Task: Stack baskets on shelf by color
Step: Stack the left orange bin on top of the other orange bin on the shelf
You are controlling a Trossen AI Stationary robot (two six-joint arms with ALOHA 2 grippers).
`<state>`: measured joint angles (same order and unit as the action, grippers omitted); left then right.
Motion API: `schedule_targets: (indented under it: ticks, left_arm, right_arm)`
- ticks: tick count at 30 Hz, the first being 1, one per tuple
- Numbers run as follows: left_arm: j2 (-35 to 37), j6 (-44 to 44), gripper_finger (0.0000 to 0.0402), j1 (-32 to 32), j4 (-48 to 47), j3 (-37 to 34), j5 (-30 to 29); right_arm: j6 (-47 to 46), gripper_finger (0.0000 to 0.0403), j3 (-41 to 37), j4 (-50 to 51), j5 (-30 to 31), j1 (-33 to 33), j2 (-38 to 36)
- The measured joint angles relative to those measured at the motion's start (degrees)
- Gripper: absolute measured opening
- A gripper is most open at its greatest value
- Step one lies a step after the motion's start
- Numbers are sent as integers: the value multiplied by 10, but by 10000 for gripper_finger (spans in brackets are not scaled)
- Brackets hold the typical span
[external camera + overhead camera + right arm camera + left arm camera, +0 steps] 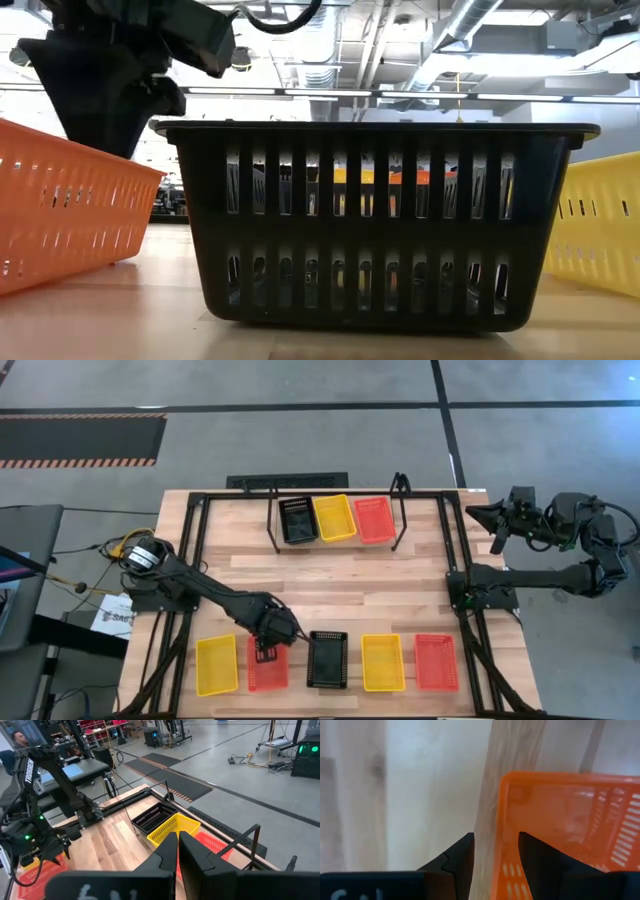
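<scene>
In the lower left of the overhead view a yellow shallow plastic mesh basket (217, 664) lay on the wooden counter (330, 575), and just to its right sat the red-orange mesh basket (267, 667) that the left pincer (265, 650) had reached. That pincer stood over the basket's far short rim, its fingers apart and straddling the wall, one outside and one inside, not yet closed on it. The basket's long axis ran away from the lower edge of the frame toward the shelf, so the wall between the fingers was a short one. Rightward along the same row came a black mesh basket (327, 659), a second yellow basket (382, 662) and a second red-orange basket (436, 661). In the upper centre the low black metal-rod shelf (274, 528) held one black, one yellow and one red-orange basket side by side. The left arm was far the nearer; the right pincer (497, 526) hung off the counter's upper right corner, fingers together. Only the left wrist view showed the orange rim (506, 820) lying between the dark fingers (462, 855); the level view mostly showed the black basket's slotted wall (370, 240).
</scene>
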<state>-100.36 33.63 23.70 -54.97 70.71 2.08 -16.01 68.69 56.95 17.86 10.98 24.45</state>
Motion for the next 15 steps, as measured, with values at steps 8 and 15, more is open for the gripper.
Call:
schedule_targets:
  ticks: [8, 15]
  left_arm:
    - [0, 36, 139, -2, 34, -41, 9]
    - [0, 59, 52, -32, 37, -41, 1]
  right_arm:
    - [0, 38, 0, 0, 0, 0, 0]
    - [0, 38, 0, 0, 0, 0, 0]
